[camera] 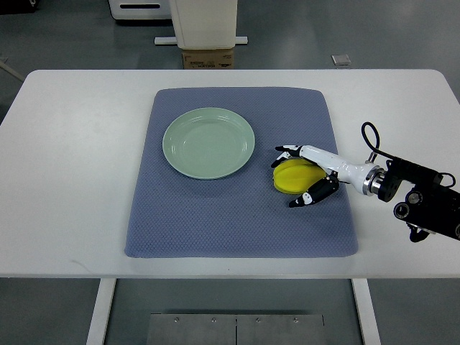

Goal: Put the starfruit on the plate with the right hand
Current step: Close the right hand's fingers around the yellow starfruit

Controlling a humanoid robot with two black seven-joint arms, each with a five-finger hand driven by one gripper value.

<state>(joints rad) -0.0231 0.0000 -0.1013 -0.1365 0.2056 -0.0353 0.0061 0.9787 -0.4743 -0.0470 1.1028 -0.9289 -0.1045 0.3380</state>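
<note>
Right hand (307, 176): it reached in from the picture's right edge over the right part of the mat, its white palm turned toward the starfruit.
Fingers (287, 152): they were curled partway around the fruit, the upper ones lying along its far side with dark tips pointing left, and a lower dark-tipped finger wrapping the near side.
Contact: the fingers were on both sides of the fruit, but the hand was still open, not closed around it; whether the fruit was lifted or sat on the mat could not be told.
Starfruit (293, 177): it was bright yellow, rounded in outline, with a ridge line showing on its upper face; its right side was hidden by the hand.
Starfruit's place: it lay over the mat, to the right of the plate and a little nearer the robot, apart from the plate's rim.
Plate (208, 142): it was pale green, round, and sat on the upper middle of the mat with nothing on it.
Mat (215, 215): it was blue-grey, textured, and spread across the middle of the white table (65, 180).
Wrist and arm (420, 194): a black housing with a looped cable ran to the right edge.
</note>
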